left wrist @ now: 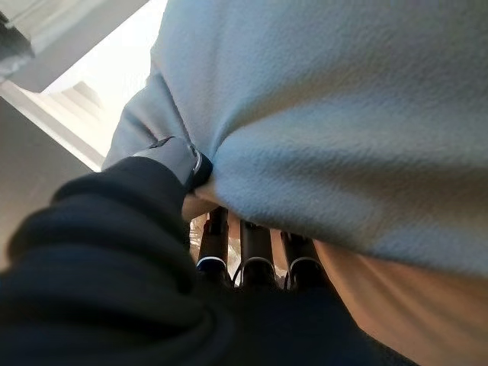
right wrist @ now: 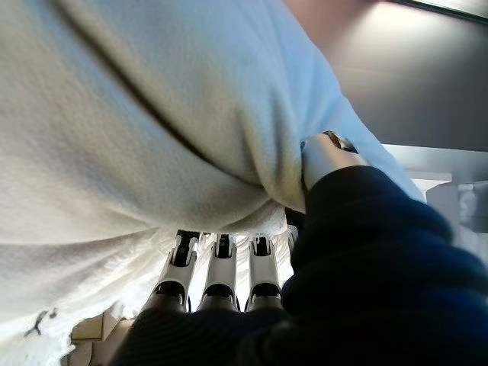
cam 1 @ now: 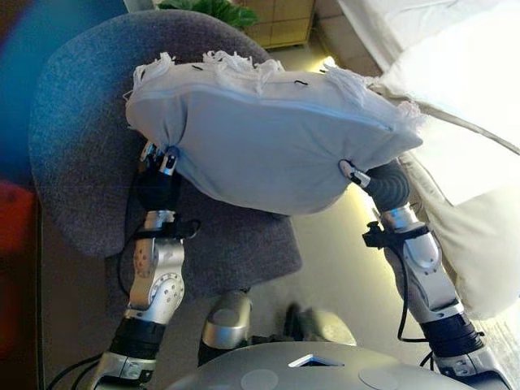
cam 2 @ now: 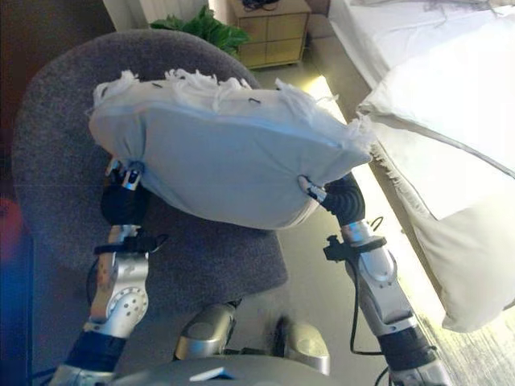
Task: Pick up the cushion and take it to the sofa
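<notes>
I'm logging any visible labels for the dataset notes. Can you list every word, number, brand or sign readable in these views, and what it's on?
None can be read in any view.
The cushion, held up between the left hand and the right hand, shows only small dark stitch marks along its fringed edge, not letters.
The grey chair, the wooden cabinet and the white bedding carry no print.

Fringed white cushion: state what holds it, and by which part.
Both hands hold the fringed white cushion: the left hand grips its left end, the right hand its right underside, thumbs pressed into the fabric.
</notes>
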Motion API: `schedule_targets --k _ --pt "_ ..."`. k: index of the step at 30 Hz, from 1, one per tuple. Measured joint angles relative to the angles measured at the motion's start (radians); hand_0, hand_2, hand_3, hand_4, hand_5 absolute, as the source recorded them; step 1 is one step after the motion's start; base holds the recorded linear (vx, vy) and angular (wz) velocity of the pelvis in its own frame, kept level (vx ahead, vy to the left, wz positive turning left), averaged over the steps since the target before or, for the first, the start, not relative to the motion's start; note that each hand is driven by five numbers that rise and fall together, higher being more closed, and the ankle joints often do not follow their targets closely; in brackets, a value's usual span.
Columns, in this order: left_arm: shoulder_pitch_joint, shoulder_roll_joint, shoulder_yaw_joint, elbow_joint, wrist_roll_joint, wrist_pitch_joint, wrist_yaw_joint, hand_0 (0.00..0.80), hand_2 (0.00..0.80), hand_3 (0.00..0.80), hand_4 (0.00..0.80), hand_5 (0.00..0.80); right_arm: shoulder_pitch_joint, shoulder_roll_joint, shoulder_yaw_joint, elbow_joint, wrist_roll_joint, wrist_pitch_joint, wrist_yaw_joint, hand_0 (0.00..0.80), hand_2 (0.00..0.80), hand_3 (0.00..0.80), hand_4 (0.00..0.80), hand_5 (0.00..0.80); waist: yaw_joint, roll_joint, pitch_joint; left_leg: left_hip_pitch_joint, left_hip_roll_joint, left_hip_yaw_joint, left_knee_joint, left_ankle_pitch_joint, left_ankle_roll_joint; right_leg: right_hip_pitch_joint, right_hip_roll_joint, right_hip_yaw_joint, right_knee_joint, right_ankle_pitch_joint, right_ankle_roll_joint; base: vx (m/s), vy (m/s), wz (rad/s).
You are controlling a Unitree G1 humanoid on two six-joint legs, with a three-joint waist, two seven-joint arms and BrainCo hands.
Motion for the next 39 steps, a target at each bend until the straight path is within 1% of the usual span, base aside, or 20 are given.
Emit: schedule_targets --k 1,2,3,4,5,6,7,9,12,15,17,18,20,22,23,26,30,34,35,39 --pt "0.001 0.007 -0.006 0.004 0.0 0.007 0.0 0.8 0.8 0.8 0.8 0.8 0.0 0.002 0.0 0.008 0.001 0.0 -0.003 0.8 0.8 0.8 0.8 0.8 -0.001 -0.016 -0.006 -0.006 -0.001 0.007 -0.003 -0.015 -0.008 0.014 -0.016 0.014 -0.045 0.07 0.013 0.223 -0.152 1.3" --pt "0.006 0.01 -0.013 0.004 0.0 0.015 0.0 0.8 0.8 0.8 0.8 0.8 -0.001 0.004 -0.001 0.019 0.002 0.0 -0.009 0.8 0.8 0.8 0.8 0.8 0.001 -0.031 -0.014 -0.002 0.007 0.032 -0.011 -0.024 -0.009 0.027 -0.017 0.007 -0.054 0.113 -0.012 0.197 -0.144 1.38" --pt "0.008 0.006 -0.02 0.009 0.0 0.02 0.0 0.8 0.8 0.8 0.8 0.8 -0.005 0.003 -0.007 0.036 0.005 0.001 -0.015 0.8 0.8 0.8 0.8 0.8 0.001 -0.043 -0.016 -0.006 0.007 0.07 0.05 -0.034 -0.001 0.045 -0.023 -0.024 -0.055 0.137 -0.035 0.156 -0.123 1.31" --pt "0.02 0.001 -0.035 0.01 0.001 0.021 0.0 0.8 0.8 0.8 0.8 0.8 -0.003 -0.001 -0.009 0.043 0.011 0.01 -0.022 0.8 0.8 0.8 0.8 0.8 0.004 -0.039 -0.022 -0.012 0.016 0.099 0.111 -0.073 -0.02 0.073 -0.02 -0.064 -0.065 0.133 -0.04 0.151 -0.12 1.16" --pt "0.034 -0.003 -0.039 0.009 0.009 0.021 0.0 0.8 0.8 0.8 0.8 0.8 -0.004 -0.013 -0.01 0.043 0.014 0.014 -0.023 0.8 0.8 0.8 0.8 0.8 0.007 -0.023 -0.036 -0.005 0.035 0.113 0.095 -0.094 -0.043 0.083 -0.004 -0.087 -0.067 0.126 -0.043 0.114 -0.089 1.04" --pt "0.037 -0.006 -0.039 0.009 0.011 0.021 0.0 0.8 0.8 0.8 0.8 0.8 -0.01 -0.02 -0.01 0.043 0.017 0.019 -0.022 0.8 0.8 0.8 0.8 0.8 0.008 -0.014 -0.043 0.008 0.053 0.113 0.06 -0.086 -0.07 0.088 0.01 -0.088 -0.062 0.119 -0.05 0.131 -0.09 0.83" --pt "0.041 -0.011 -0.037 0.009 0.013 0.021 0.004 0.8 0.8 0.8 0.8 0.8 -0.021 -0.021 -0.009 0.043 0.018 0.03 -0.022 0.8 0.8 0.8 0.8 0.8 0.007 -0.014 -0.044 0.022 0.06 0.111 0.03 -0.064 -0.082 0.094 0.015 -0.071 -0.062 0.112 -0.052 0.111 -0.069 0.61" --pt "0.045 -0.014 -0.033 0.009 0.012 0.021 0.027 0.8 0.8 0.8 0.8 0.8 -0.045 -0.022 0.006 0.043 0.017 0.062 -0.021 0.8 0.8 0.8 0.8 0.8 0.033 -0.011 -0.048 0.033 0.067 0.11 0.002 -0.05 -0.101 0.115 0.019 -0.063 -0.089 0.107 -0.052 0.107 -0.074 0.28" --pt "0.052 -0.015 -0.026 0.009 0.012 0.02 0.074 0.8 0.8 0.8 0.8 0.8 -0.082 -0.021 0.03 0.05 0.017 0.096 -0.021 0.8 0.8 0.8 0.8 0.8 0.062 -0.014 -0.054 0.06 0.065 0.111 -0.023 -0.046 -0.1 0.154 0.016 -0.069 -0.127 0.108 -0.051 0.072 -0.056 0.13" --pt "0.056 -0.027 -0.025 0.01 0.004 0.024 0.118 0.8 0.8 0.8 0.8 0.8 -0.113 -0.021 0.049 0.071 0.016 0.13 -0.02 0.8 0.8 0.8 0.8 0.8 0.063 -0.022 -0.071 0.058 0.059 0.12 -0.038 -0.033 -0.095 0.183 0.011 -0.093 -0.152 0.108 -0.049 0.036 -0.019 0.42" --pt "0.055 -0.045 -0.025 0.01 0.004 0.038 0.135 0.8 0.8 0.8 0.8 0.8 -0.118 -0.024 0.051 0.075 0.016 0.147 -0.022 0.8 0.8 0.8 0.8 0.8 0.058 -0.022 -0.074 0.051 0.06 0.182 -0.058 -0.007 -0.088 0.194 0.004 -0.137 -0.152 0.097 -0.048 0.015 0.02 0.62" --pt "0.055 -0.048 -0.027 0.011 0.004 0.046 0.144 0.8 0.8 0.8 0.8 0.8 -0.119 -0.026 0.048 0.081 0.016 0.148 -0.022 0.8 0.8 0.8 0.8 0.8 0.06 -0.022 -0.074 0.051 0.062 0.202 -0.07 0.003 -0.084 0.201 0.004 -0.153 -0.151 0.094 -0.048 0.037 0.057 0.59" --pt "0.055 -0.047 -0.026 0.023 0.006 0.064 0.154 0.8 0.8 0.8 0.8 0.8 -0.133 -0.024 0.054 0.117 0.016 0.151 -0.023 0.8 0.8 0.8 0.8 0.8 0.06 -0.021 -0.082 0.037 0.076 0.264 -0.082 0.005 -0.08 0.207 0.002 -0.18 -0.151 0.087 -0.045 0.07 0.096 0.46" --pt "0.058 -0.045 -0.028 0.033 0.014 0.086 0.165 0.8 0.8 0.8 0.8 0.8 -0.144 -0.023 0.065 0.154 0.016 0.167 -0.039 0.8 0.8 0.8 0.8 0.8 0.063 -0.021 -0.09 0.041 0.076 0.297 -0.076 0.01 -0.074 0.218 -0.008 -0.193 -0.15 0.078 -0.037 0.093 0.118 0.39" --pt "0.061 -0.044 -0.028 0.034 0.018 0.094 0.176 0.8 0.8 0.8 0.8 0.8 -0.144 -0.018 0.071 0.164 0.016 0.173 -0.047 0.8 0.8 0.8 0.8 0.8 0.063 -0.02 -0.098 0.041 0.069 0.297 -0.08 0.017 -0.067 0.218 -0.014 -0.193 -0.15 0.074 -0.031 0.104 0.119 0.28" --pt "0.062 -0.041 -0.024 0.05 0.039 0.114 0.199 0.8 0.8 0.8 0.8 0.8 -0.143 0.025 0.086 0.201 0.016 0.187 -0.073 0.8 0.8 0.8 0.8 0.8 0.062 -0.013 -0.104 0.049 0.053 0.298 -0.098 0.032 -0.06 0.22 -0.032 -0.191 -0.15 0.071 -0.018 0.119 0.112 0.08" --pt "0.048 -0.02 -0.03 0.1 0.091 0.151 0.205 0.8 0.8 0.8 0.8 0.8 -0.14 0.051 0.089 0.274 0.008 0.192 -0.091 0.8 0.8 0.8 0.8 0.8 0.056 -0.012 -0.105 0.07 0.039 0.301 -0.11 0.04 -0.053 0.235 -0.047 -0.188 -0.15 0.07 -0.007 0.126 0.083 -0.01" --pt "-0.008 -0.014 -0.057 0.205 0.134 0.198 0.207 0.8 0.8 0.8 0.8 0.8 -0.165 0.062 0.102 0.382 0.0 0.197 -0.14 0.8 0.8 0.8 0.8 0.8 0.056 -0.012 -0.105 0.085 0.04 0.307 -0.114 0.027 -0.05 0.249 -0.048 -0.187 -0.15 0.069 -0.006 0.153 0.043 -0.02" --pt "-0.023 -0.013 -0.059 0.232 0.136 0.21 0.207 0.8 0.8 0.8 0.8 0.8 -0.183 0.073 0.102 0.424 0.0 0.2 -0.149 0.8 0.8 0.8 0.8 0.8 0.053 -0.012 -0.105 0.09 0.043 0.321 -0.115 0.027 -0.05 0.253 -0.048 -0.184 -0.15 0.069 -0.006 0.17 0.035 -0.08" --pt "-0.098 -0.015 -0.089 0.326 0.163 0.263 0.231 0.8 0.8 0.8 0.8 0.8 -0.244 0.118 0.101 0.557 0.005 0.233 -0.198 0.8 0.8 0.8 0.8 0.8 0.027 -0.012 -0.107 0.099 0.045 0.33 -0.115 0.032 -0.046 0.262 -0.049 -0.183 -0.15 0.071 -0.004 0.127 0.021 0.0"
